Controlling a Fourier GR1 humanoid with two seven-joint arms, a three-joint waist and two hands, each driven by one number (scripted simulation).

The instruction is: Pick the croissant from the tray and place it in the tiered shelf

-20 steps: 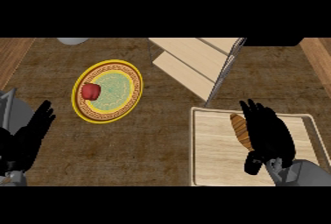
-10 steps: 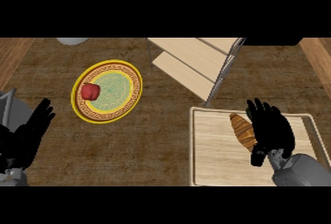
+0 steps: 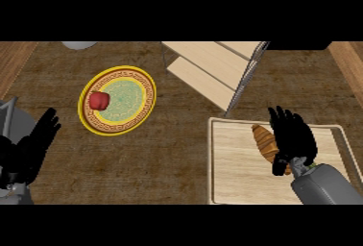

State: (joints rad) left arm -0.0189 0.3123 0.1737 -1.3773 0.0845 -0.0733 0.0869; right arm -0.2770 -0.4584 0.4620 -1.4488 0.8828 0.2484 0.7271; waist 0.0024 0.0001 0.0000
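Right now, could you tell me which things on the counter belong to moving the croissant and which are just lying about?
Belonging to the job:
- croissant, lying on the tray
- tray
- tiered shelf
- right hand, over the croissant, fingers straight

Just lying about:
- yellow-rimmed plate
- red item on that plate
- pale object at the top edge
- left hand, resting open at the left edge

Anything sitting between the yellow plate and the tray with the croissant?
No. In the head view, only bare counter lies between the yellow plate and the tray; the tiered shelf stands further back.
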